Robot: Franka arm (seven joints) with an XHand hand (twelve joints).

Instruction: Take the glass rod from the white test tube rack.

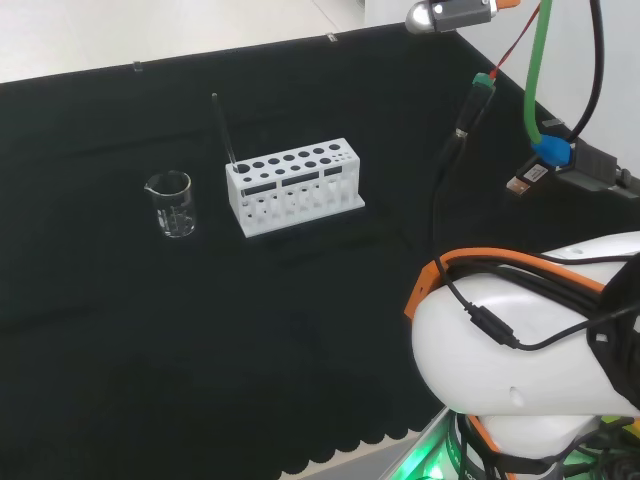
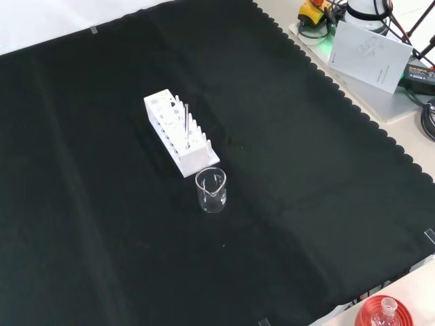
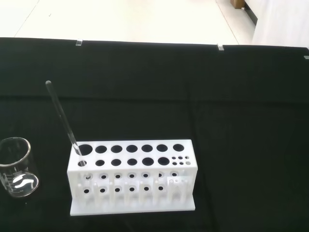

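The black-clothed tabletop (image 1: 150, 350) carries little: a white test tube rack (image 1: 293, 186) near the middle, a clear beaker (image 1: 171, 204) just beside one short end, apart from it (empty, as far as the wrist view tells). The glass rod (image 3: 63, 119) stands in the corner hole at the beaker end of the rack, untouched. Its long axis runs steeply up, its lower end in the hole and its free top tilted away from the rack's middle. Judging by this, the task is at the approach step. The hand is empty, high above the table; whether it is open or closed I cannot tell. The next move calls for coming over the rod's free upper part, pinching it, then lifting along its tilt so the rack stays put.
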